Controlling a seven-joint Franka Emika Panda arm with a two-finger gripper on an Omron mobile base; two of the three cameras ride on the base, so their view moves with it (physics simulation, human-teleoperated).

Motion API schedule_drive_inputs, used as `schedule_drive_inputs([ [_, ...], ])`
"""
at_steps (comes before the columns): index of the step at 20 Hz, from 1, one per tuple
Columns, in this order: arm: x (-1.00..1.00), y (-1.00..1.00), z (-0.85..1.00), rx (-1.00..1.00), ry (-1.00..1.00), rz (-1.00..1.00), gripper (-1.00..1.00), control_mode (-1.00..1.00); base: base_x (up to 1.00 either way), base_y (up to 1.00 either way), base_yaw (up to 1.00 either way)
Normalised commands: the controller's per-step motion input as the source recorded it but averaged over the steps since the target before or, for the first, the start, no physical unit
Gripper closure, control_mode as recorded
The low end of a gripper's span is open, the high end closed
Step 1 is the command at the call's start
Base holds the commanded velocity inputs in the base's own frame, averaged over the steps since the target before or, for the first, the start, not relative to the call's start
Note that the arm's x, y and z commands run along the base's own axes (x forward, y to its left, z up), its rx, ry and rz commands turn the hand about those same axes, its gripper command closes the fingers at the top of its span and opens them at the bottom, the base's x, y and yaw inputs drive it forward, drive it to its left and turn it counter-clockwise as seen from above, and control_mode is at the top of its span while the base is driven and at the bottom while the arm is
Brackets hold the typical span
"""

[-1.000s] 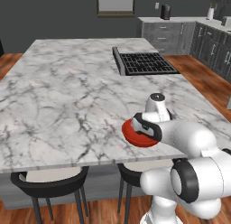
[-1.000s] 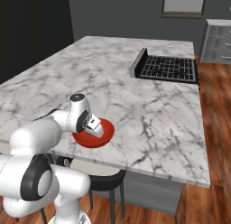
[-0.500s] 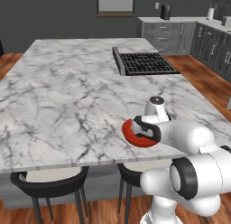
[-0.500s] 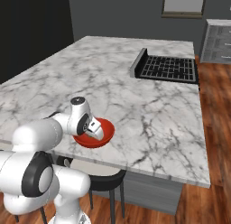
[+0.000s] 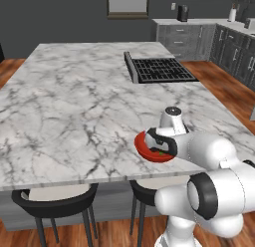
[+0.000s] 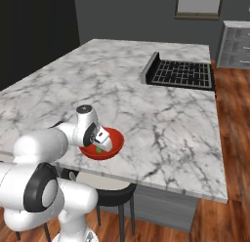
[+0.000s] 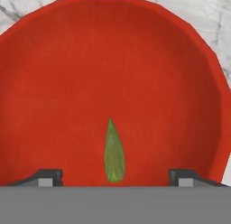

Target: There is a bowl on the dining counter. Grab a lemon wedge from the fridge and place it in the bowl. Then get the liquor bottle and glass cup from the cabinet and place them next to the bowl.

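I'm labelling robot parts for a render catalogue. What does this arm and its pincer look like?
The arm is glossy white, built of rounded, bulbous segments joined by dark rings, with a grey disc capping one joint. No cables or markings are visible. The pincer ends in two small dark fingertips with pale grey pads.

Red bowl (image 6: 111,144) near dining counter (image 6: 146,109) front edge, lemon wedge (image 6: 99,150) inside, under fingers (image 6: 103,140).
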Motion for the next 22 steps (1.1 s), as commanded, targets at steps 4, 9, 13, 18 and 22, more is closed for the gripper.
schedule_drive_inputs([
  [4, -0.25, 0.00, 0.38, 0.00, -0.06, 0.00, -1.00, -1.00, 0.00, 0.00, 0.00],
  [9, -0.43, 0.00, 0.62, 0.00, -0.12, 0.00, -1.00, -1.00, 0.00, 0.00, 0.00],
  [13, -0.51, -0.02, 0.64, 0.00, -0.14, 0.00, -1.00, -1.00, 0.00, 0.00, 0.00],
  [18, -0.62, -0.12, 0.65, 0.00, -0.20, 0.00, -1.00, -1.00, 0.00, 0.00, 0.00],
  [22, -0.61, -0.13, 0.78, -0.01, -0.26, 0.00, -1.00, -1.00, 0.00, 0.00, 0.00],
])
